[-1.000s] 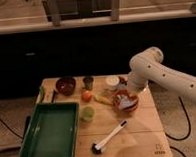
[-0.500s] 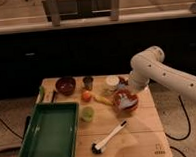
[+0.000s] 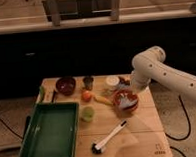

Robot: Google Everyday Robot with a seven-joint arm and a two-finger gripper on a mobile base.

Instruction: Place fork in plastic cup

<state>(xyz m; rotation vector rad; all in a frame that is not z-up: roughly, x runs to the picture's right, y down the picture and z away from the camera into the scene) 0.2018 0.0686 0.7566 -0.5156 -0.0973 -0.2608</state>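
We see the end effector (image 3: 126, 91) lowered over the red bowl (image 3: 125, 100) on the tabletop (image 3: 140, 133). We cannot tell its state. The green plastic cup (image 3: 87, 113) stands well apart.

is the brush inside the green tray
No, the brush lies on the table right of the tray; the gripper is over the red bowl.

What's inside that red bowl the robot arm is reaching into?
The gripper hangs over the red bowl, with something pale and silvery showing inside. The arm covers the rest, so I can't tell what it is.
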